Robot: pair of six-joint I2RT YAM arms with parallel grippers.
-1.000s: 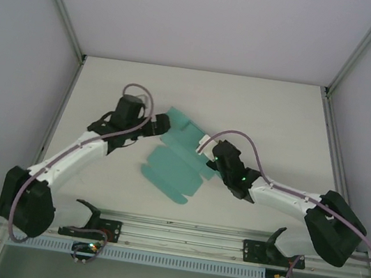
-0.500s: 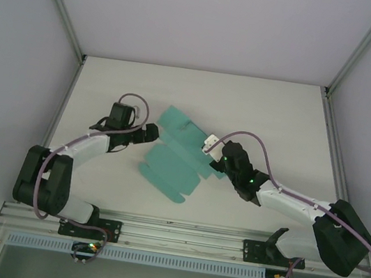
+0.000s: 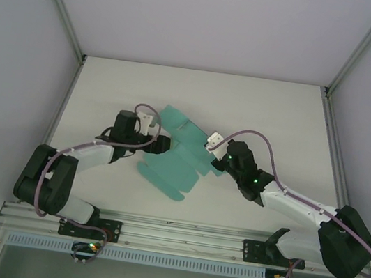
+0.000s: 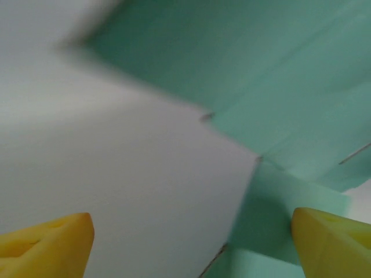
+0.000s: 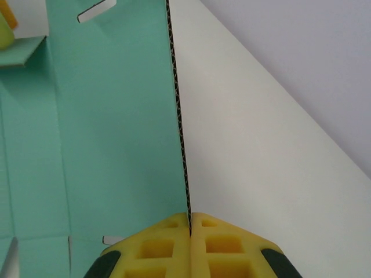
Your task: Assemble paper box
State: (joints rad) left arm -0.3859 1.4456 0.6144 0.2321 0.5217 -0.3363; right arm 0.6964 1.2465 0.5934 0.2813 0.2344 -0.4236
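Note:
The paper box (image 3: 175, 162) is a flat teal die-cut sheet with flaps, lying mid-table. My right gripper (image 3: 219, 160) holds its right side. In the right wrist view the yellow fingers (image 5: 190, 226) are shut on the sheet's corrugated edge, and the teal panel (image 5: 110, 127) stands up on their left. My left gripper (image 3: 161, 144) is at the sheet's left edge. In the left wrist view it is open (image 4: 188, 246), with the yellow fingertips (image 4: 46, 243) far apart. A blurred teal flap (image 4: 272, 202) lies between them, near the right tip.
The white table (image 3: 260, 115) is walled at the back and both sides, with metal posts at the corners. An aluminium rail (image 3: 184, 234) with the arm bases runs along the near edge.
My left gripper has swung right, from beside the sheet onto its left edge. My right gripper has shifted slightly up and right, still holding the sheet.

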